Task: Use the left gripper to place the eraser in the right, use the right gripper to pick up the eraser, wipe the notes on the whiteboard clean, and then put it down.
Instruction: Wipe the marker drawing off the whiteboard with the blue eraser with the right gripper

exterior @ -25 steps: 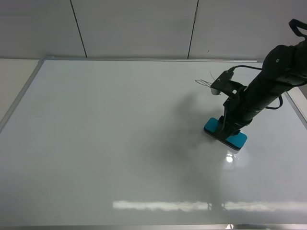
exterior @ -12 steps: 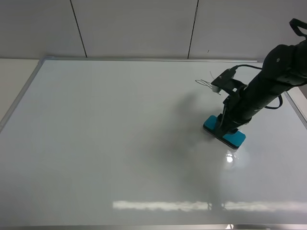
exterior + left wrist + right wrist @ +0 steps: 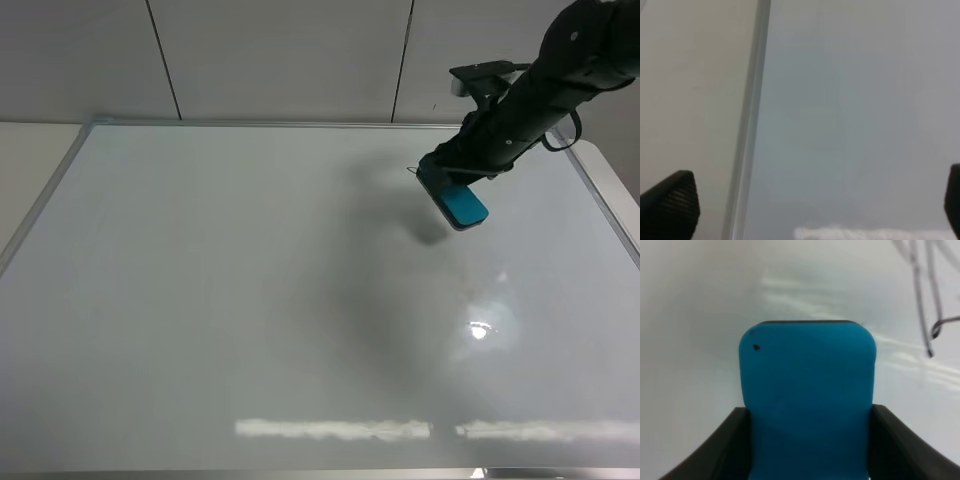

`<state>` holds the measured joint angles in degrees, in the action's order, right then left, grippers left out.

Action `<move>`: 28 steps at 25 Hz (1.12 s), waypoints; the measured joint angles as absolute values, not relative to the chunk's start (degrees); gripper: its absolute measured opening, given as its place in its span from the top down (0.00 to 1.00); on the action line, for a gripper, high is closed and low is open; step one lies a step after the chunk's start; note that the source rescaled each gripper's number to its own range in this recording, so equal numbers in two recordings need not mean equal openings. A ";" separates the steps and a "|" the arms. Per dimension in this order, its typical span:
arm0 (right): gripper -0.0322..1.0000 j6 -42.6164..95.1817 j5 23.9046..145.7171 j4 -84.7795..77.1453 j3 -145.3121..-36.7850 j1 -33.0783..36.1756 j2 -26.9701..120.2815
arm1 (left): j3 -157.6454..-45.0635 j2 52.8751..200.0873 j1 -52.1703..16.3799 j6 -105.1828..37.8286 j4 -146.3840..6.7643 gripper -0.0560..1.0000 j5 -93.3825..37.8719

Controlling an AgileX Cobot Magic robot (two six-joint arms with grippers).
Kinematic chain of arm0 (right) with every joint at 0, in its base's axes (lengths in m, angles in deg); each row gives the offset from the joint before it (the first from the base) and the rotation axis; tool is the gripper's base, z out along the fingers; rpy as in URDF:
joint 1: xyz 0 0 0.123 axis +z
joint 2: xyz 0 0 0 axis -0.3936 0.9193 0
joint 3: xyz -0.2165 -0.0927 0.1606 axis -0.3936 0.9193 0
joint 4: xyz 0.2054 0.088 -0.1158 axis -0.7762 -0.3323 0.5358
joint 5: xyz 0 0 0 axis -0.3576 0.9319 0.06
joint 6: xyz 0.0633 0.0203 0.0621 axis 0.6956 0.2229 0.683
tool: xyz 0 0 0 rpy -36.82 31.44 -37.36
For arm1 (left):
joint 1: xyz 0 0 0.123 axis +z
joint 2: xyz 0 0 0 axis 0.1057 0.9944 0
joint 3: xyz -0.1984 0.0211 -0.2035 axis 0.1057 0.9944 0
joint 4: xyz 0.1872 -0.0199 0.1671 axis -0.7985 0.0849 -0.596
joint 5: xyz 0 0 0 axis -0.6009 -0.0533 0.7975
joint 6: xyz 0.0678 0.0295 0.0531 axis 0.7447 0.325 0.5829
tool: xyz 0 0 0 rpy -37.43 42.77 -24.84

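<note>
Right gripper (image 3: 446, 182) clamped tight on the eraser (image 3: 466, 207).

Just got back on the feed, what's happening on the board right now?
The right gripper is shut on the eraser and holds it over the far right part of the whiteboard, apparently just off the surface, judging by its separate shadow. The notes are unwiped, close beside the eraser. The left gripper hangs open and empty over an edge of the board.

glossy whiteboard (image 3: 250, 300), sm. blk notes (image 3: 921, 310) on it
</note>
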<state>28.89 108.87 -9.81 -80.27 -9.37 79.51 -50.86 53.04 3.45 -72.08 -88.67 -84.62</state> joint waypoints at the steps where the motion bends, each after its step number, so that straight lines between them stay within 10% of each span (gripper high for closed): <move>1: 0.91 31.42 110.14 -9.11 -82.39 -9.37 80.79 | -50.86 53.04 3.45 -72.08 -88.67 0.00 -84.62; 28: 0.91 45.02 114.76 0.26 -100.53 -19.47 99.20 | -50.86 53.04 3.45 -72.08 -88.71 0.00 -84.62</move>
<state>45.02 114.76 0.26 -100.53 -19.47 99.20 -50.86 53.04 3.45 -72.08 -88.71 -84.62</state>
